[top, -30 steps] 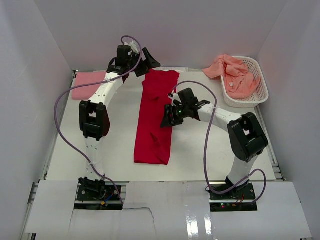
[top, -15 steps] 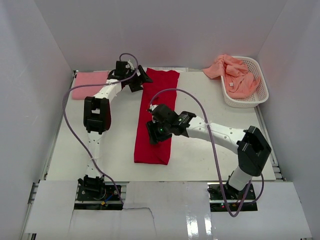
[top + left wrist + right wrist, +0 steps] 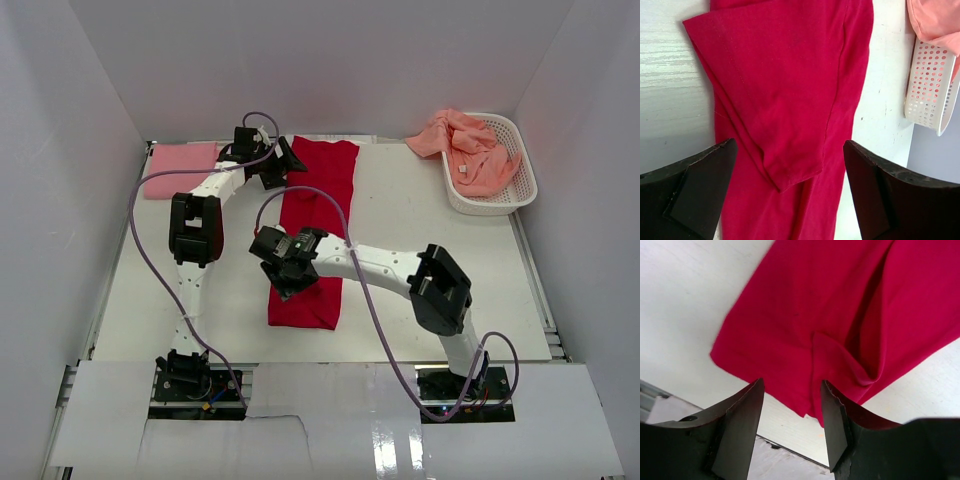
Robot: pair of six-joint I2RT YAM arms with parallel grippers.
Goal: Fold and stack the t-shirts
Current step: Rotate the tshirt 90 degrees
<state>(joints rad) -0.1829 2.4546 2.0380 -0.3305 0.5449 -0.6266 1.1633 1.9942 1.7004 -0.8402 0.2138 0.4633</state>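
Folding is under way: the bright red cloth t-shirt (image 3: 318, 215) lies as a long strip mid-way across the white table (image 3: 400, 190). The left gripper (image 3: 284, 163) hovers at its far-left edge and the right gripper (image 3: 792, 395) above its near end, both with jaws apart. Next, each likely needs a pinch on an end.

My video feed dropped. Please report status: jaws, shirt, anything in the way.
Jaws open on both: left gripper over far end, right gripper over near end of the bright red folded cloth t-shirt. Nothing held. No obstacle seen.
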